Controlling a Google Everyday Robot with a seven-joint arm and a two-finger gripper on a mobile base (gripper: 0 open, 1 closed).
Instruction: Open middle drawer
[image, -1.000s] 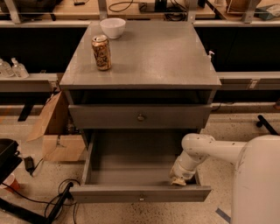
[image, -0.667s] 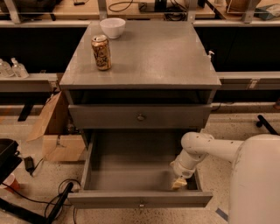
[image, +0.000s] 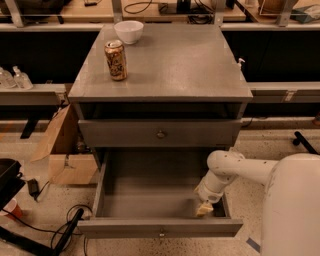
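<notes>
Since a second ago your middle drawer (image: 160, 227) has slid slightly farther out. Your arm (image: 240, 167) bends down from the right, and the pincer (image: 205, 209) sits inside the front right corner (spread or pressed together, you cannot tell).

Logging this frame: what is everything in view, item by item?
cabinet: one, grey, centre of view
bowl: one, white, back left of the cabinet top
can: one, gold-brown, upright in front of the bowl
upper drawer: one, grey, shut
middle drawer: one, grey, pulled out below it
cardboard box: one, brown, floor left of the cabinet
bottles: two, clear, left shelf
arm: one, white, reaching in from the right
gripper: one, cream, inside the middle drawer near its front right corner
</notes>
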